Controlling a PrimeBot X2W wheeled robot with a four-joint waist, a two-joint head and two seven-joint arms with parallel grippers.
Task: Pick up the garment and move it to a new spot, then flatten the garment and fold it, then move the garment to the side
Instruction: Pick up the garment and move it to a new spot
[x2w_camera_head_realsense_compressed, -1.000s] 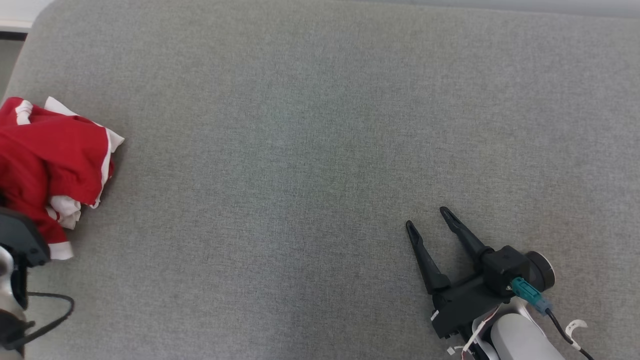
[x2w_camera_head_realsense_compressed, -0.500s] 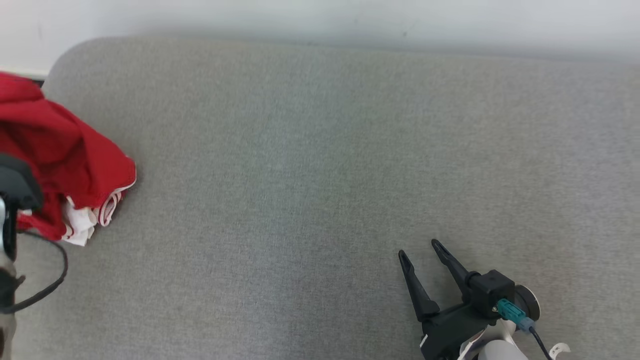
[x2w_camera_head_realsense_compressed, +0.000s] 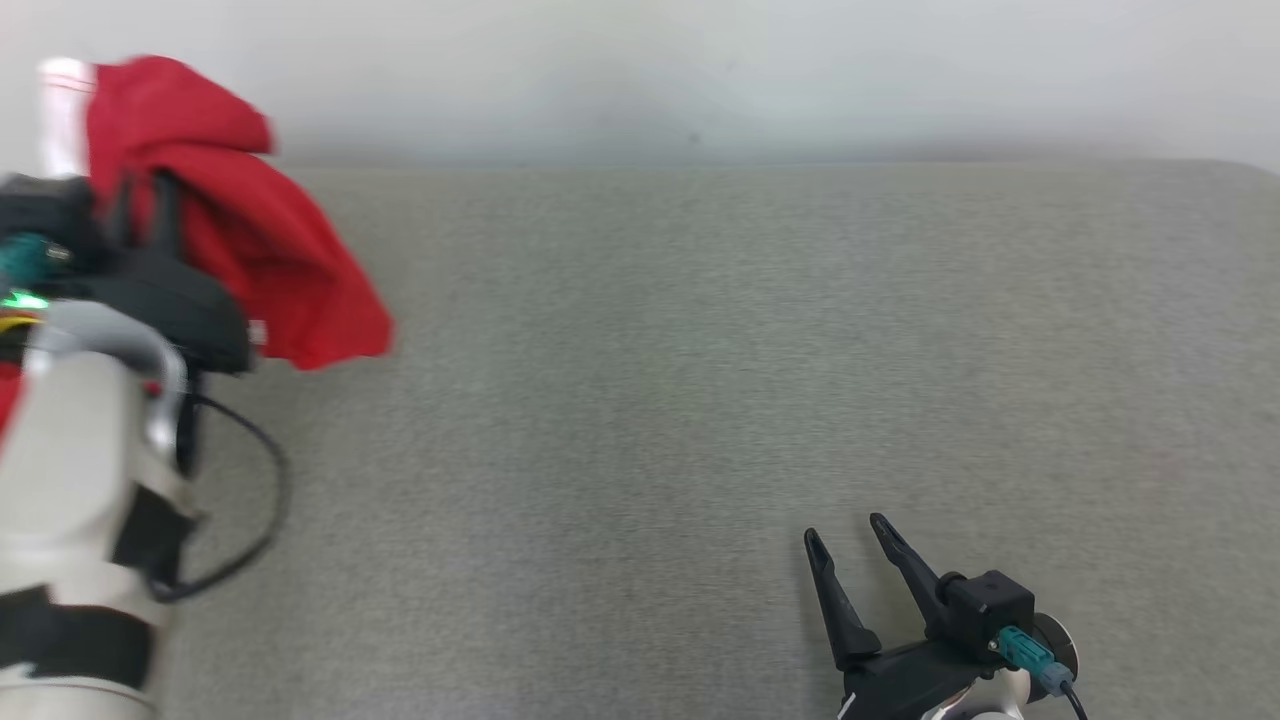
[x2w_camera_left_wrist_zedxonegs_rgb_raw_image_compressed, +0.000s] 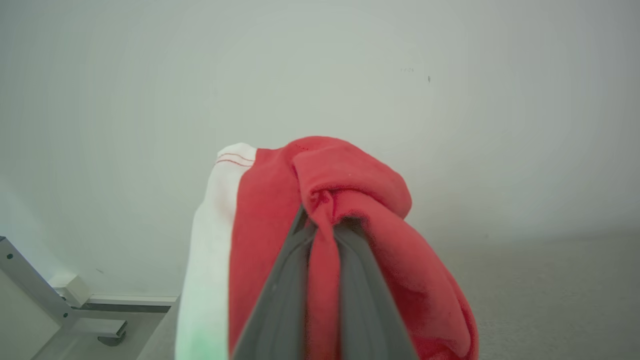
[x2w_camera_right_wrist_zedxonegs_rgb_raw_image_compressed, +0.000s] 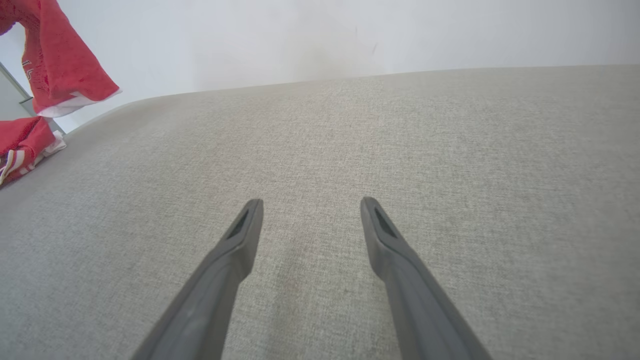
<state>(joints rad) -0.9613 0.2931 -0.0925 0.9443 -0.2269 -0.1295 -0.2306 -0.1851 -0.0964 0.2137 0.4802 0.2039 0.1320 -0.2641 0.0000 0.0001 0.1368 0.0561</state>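
The garment (x2w_camera_head_realsense_compressed: 270, 260) is red cloth with white trim, bunched and lifted at the upper left of the head view. My left gripper (x2w_camera_left_wrist_zedxonegs_rgb_raw_image_compressed: 322, 222) is shut on a fold of it, and the cloth drapes over both fingers. The right wrist view shows the garment (x2w_camera_right_wrist_zedxonegs_rgb_raw_image_compressed: 60, 65) hanging in the air at the far left, with red cloth lying on the grey surface below it. Over the near right part of the surface, my right gripper (x2w_camera_head_realsense_compressed: 844, 528) is open with nothing between its fingers (x2w_camera_right_wrist_zedxonegs_rgb_raw_image_compressed: 240, 240).
A wide grey padded surface (x2w_camera_head_realsense_compressed: 700, 400) spreads in front of me, with a rounded far edge against a white wall (x2w_camera_head_realsense_compressed: 700, 70). A metal frame leg (x2w_camera_left_wrist_zedxonegs_rgb_raw_image_compressed: 50, 305) stands on the floor beyond the surface's left end.
The head camera has tilted up. My left arm has raised the garment off the surface, up and a little to the right. The right gripper stays open and has moved a little.
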